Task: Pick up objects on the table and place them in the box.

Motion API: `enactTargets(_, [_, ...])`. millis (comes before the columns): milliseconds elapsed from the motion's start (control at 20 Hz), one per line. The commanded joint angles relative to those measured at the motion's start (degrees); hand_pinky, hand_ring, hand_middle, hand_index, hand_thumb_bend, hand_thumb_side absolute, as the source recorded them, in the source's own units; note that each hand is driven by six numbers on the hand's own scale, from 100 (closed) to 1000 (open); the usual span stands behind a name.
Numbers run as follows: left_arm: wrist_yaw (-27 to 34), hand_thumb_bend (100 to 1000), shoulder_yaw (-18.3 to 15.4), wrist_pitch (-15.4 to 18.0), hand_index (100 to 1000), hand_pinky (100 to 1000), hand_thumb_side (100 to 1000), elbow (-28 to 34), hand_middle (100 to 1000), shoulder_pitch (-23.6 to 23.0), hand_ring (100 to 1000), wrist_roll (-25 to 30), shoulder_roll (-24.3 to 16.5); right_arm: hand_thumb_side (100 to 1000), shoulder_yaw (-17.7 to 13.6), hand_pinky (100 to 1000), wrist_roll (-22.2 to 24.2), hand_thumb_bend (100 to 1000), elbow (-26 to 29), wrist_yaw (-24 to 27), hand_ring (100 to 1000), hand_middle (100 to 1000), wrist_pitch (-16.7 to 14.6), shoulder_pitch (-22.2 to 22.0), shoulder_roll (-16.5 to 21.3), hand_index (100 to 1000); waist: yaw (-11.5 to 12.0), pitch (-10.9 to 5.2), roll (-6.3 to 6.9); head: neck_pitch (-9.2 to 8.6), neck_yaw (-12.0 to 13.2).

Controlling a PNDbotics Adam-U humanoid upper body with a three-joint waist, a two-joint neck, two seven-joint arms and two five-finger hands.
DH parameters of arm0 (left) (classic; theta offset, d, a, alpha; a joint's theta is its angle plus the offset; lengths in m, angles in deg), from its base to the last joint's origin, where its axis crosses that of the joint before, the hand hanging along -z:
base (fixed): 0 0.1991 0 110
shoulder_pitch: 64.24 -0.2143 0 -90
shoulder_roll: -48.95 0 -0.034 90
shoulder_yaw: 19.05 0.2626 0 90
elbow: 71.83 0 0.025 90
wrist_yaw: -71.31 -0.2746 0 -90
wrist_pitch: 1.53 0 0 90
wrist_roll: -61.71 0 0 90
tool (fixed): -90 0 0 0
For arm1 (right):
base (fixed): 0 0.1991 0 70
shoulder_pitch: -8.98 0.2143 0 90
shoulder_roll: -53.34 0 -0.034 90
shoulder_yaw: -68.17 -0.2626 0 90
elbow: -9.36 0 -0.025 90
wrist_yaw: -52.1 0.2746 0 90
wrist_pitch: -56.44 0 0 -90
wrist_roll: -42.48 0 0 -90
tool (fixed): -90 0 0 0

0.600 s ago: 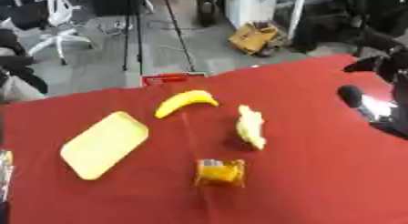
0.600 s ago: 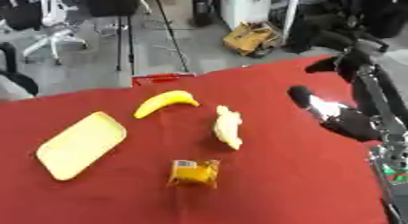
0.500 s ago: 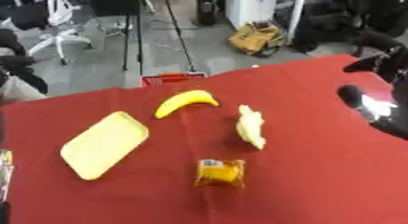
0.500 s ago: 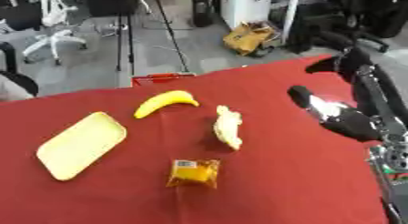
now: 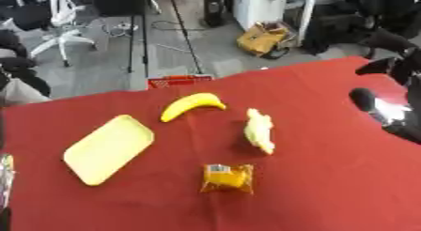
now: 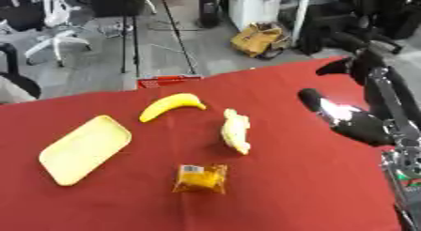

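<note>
Hovering at the bench's (image 6: 312,188) right side, the right hand (image 6: 349,119) holds nothing I can see — its fingers open — and may knock the pale peeled piece (image 6: 235,131) aside, the box being unseen.

The right hand (image 6: 341,116) is blurred — but its fingers can be seen held open. The orange packet (image 5: 227,178) bears a label too small to read, and a strip at the left edge (image 5: 5,178) is cut off — unidentifiable.
</note>
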Motion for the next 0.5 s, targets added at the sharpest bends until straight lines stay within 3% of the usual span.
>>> enactTargets(50, [0.21,647,-0.27,0.00,833,627,1000,0.99,759,0.52,621,0.18,-1.36,582,-0.32,739,0.23,703,1.22,-0.33,648,841,-0.02,0.80,1.40,946,0.00,-0.75,-0.77,0.14,0.05])
enactTargets(250, [0.20,647,-0.15,-0.06,832,627,1000,0.87,759,0.42,621,0.28,-1.46,574,0.05,740,0.58,708,1.08,-0.36,648,842,0.03,1.07,2.24,945,-0.01,-0.81,-0.84,0.22,-0.18])
enactTargets(500, [0.46,645,0.46,-0.07,833,626,1000,0.55,759,0.32,620,0.84,-1.79,545,4.84,743,6.20,710,-1.61,-0.27,647,843,-0.25,4.31,8.35,945,0.46,-1.04,-1.18,0.17,-1.41])
